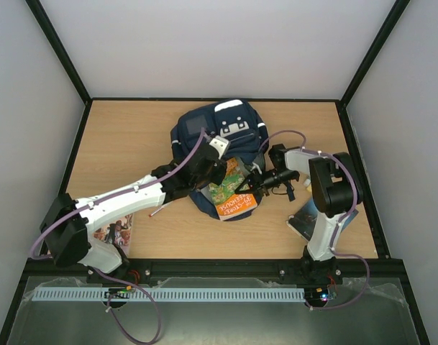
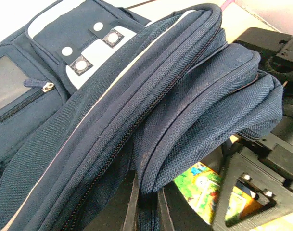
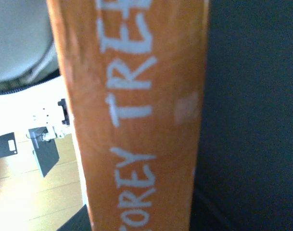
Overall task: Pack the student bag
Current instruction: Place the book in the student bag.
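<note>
The student bag point(image 1: 217, 136), navy with white patches, lies in the middle of the table with its mouth facing the arms. My left gripper point(image 1: 204, 171) is shut on a fold of the bag's rim fabric point(image 2: 151, 183) and holds it up. A book with a green cover and an orange spine point(image 1: 231, 192) lies partly inside the mouth. My right gripper point(image 1: 259, 181) is shut on the book's right edge. The orange spine point(image 3: 136, 120) with white letters fills the right wrist view. The book's cover point(image 2: 204, 187) shows under the lifted rim.
A picture book point(image 1: 116, 233) lies under the left arm near the front left. Another book point(image 1: 311, 215) lies by the right arm's base. A small pale object point(image 1: 303, 188) sits right of the right gripper. Black frame rails border the table.
</note>
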